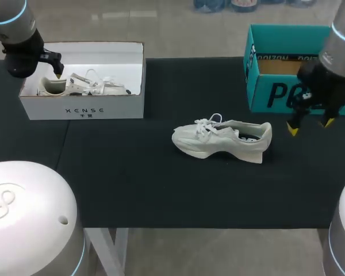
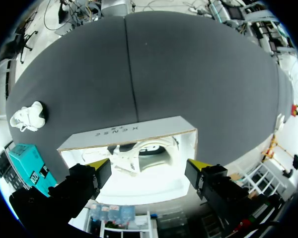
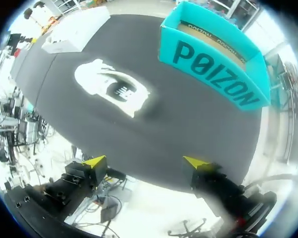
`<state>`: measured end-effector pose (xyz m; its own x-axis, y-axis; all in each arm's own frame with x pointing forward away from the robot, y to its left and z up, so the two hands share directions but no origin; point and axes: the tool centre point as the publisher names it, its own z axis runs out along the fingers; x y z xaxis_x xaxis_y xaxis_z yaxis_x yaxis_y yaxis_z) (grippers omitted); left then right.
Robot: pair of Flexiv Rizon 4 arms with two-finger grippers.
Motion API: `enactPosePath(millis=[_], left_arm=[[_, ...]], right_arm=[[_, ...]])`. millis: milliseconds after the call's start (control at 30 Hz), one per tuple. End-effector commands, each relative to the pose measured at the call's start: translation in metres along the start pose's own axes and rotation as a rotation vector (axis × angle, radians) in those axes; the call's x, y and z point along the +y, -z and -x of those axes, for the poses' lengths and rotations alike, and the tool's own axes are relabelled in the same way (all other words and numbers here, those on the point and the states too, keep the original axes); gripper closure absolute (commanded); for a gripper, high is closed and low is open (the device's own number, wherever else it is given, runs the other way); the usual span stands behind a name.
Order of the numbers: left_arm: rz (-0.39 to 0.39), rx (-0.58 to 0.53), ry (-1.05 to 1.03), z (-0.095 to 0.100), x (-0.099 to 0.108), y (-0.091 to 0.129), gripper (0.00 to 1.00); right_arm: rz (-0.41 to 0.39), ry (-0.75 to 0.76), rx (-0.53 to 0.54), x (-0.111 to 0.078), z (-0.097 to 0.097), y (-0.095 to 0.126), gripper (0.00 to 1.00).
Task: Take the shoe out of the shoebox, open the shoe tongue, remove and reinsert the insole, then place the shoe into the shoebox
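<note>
Black counter: a white shoe sits mid-counter, between a white shoebox and a teal shoebox. The left claw hangs released over the white shoebox; the right claw hangs released near the shoe's heel.

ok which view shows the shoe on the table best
Head view: the shoe lies whole, side-on, laces clear. Right wrist view looks down into it; left wrist view shows it small, far off.
</note>
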<state>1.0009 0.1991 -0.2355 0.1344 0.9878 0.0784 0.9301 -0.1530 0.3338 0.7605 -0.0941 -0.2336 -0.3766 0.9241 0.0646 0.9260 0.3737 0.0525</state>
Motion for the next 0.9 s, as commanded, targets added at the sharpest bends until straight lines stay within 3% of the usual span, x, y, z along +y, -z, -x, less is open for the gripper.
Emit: enactPosePath(millis=[33,533,567,733,800,833,900], left_arm=[[0.001,0.0,-0.001,0.0,0.0,0.0,0.0],[0.001,0.0,-0.001,0.0,0.0,0.0,0.0],[0.001,0.0,-0.001,0.0,0.0,0.0,0.0],[0.001,0.0,-0.001,0.0,0.0,0.0,0.0],[0.001,0.0,-0.001,0.0,0.0,0.0,0.0],[0.001,0.0,-0.001,0.0,0.0,0.0,0.0],[0.001,0.0,-0.001,0.0,0.0,0.0,0.0]], right_arm=[[-0.111,0.492,0.148,-0.013,0.007,0.012,0.0],[-0.111,0.492,0.148,-0.013,0.007,0.012,0.0],[-0.138,0.479,0.111,-0.015,0.002,0.012,0.0],[-0.011,0.49,0.093,-0.035,-0.007,0.016,0.0],[0.099,0.552,0.173,-0.044,-0.003,0.015,0.0],[0.083,0.543,0.164,-0.047,0.0,0.013,0.0],[0.176,0.618,0.204,-0.054,0.003,0.012,0.0]])
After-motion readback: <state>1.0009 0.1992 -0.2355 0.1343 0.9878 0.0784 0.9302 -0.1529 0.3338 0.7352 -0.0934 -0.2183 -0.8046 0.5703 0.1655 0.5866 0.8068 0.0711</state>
